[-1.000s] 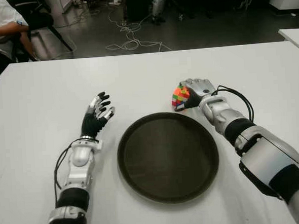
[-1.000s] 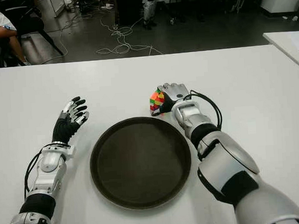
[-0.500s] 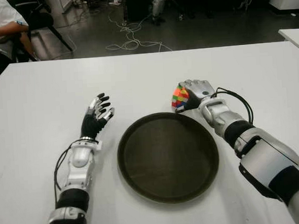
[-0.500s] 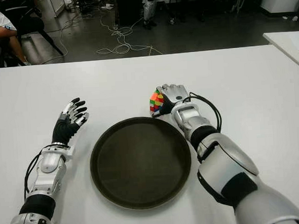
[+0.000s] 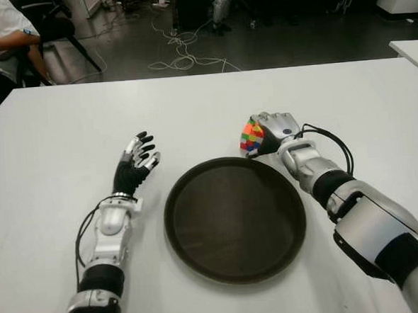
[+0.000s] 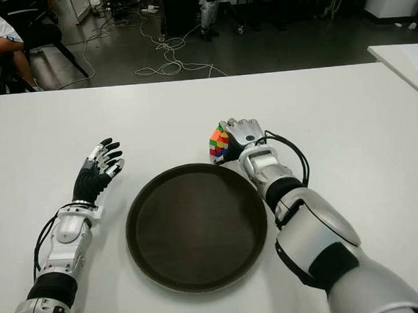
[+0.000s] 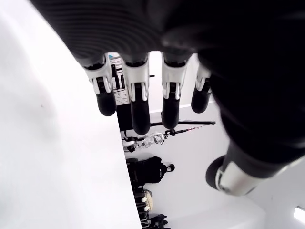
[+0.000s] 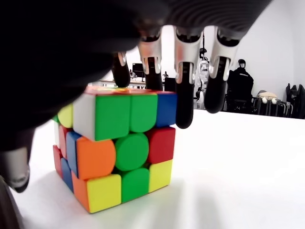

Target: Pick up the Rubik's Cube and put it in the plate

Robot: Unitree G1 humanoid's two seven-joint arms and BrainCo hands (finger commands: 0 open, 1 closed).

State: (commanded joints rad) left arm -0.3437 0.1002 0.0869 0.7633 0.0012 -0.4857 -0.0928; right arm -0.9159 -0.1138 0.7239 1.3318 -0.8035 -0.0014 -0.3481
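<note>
Our right hand (image 5: 277, 127) sits just past the far rim of the plate (image 5: 193, 251), fingers (image 8: 185, 71) draped over the cube (image 5: 250, 137) but not yet clamped. From the wrist we see them reach down over the top and far side while the thumb stays off the near face, so we read the hand as open around it rather than gripping. Over the last second it has barely shifted, easing slightly toward the plate and settling lower on the cube. We take that to mean the grasp is forming and the lift has not begun. The cube rests flat on the table (image 5: 65, 123), under and just left of our palm, just beside the plate's far rim. Our left hand (image 5: 135, 161) shows left of the plate, fingers spread, holding nothing.
</note>
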